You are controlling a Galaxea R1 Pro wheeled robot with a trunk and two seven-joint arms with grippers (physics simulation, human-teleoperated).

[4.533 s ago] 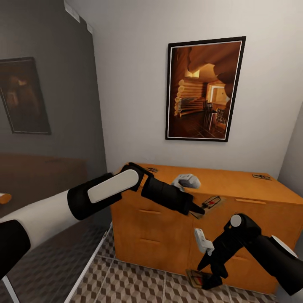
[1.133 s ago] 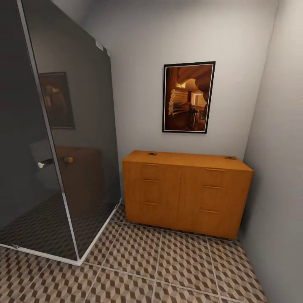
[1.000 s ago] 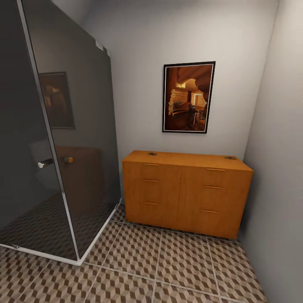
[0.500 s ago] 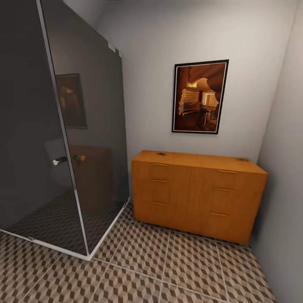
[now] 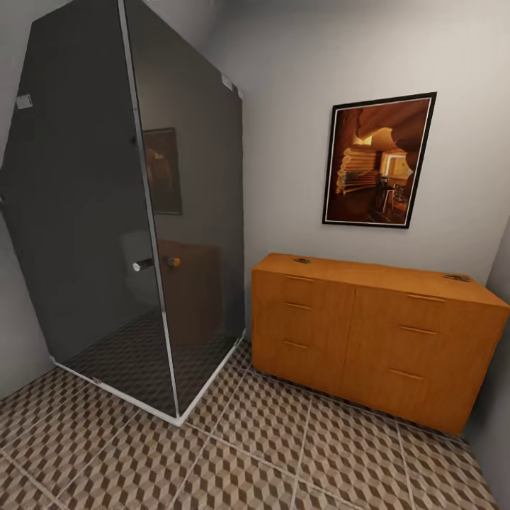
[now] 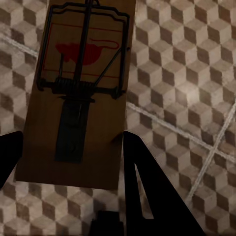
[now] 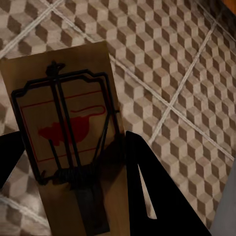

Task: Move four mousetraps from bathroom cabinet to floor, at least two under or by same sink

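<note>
The orange-brown cabinet (image 5: 368, 333) stands against the far wall, drawers shut. Two mousetraps lie on its top, one at the left end (image 5: 302, 261) and one at the right end (image 5: 457, 278). In the left wrist view my left gripper (image 6: 73, 135) is shut on a third mousetrap (image 6: 83, 64), held flat above the cube-patterned bathroom floor (image 6: 187, 73). In the right wrist view my right gripper (image 7: 73, 135) is shut on a fourth mousetrap (image 7: 64, 98), also over the tiles (image 7: 162, 64). The sink is out of view.
A dark glass shower cubicle (image 5: 127, 234) with a small door knob (image 5: 142, 265) fills the left side. A framed painting (image 5: 377, 161) hangs above the cabinet. A grey wall (image 5: 496, 397) closes the right. Tiled floor (image 5: 234, 453) stretches between me and the cabinet.
Since 4.5 s ago I have backed away from the cabinet and both arms have left the head view. Over the last second the camera swung left, shifting cabinet and painting rightwards.
</note>
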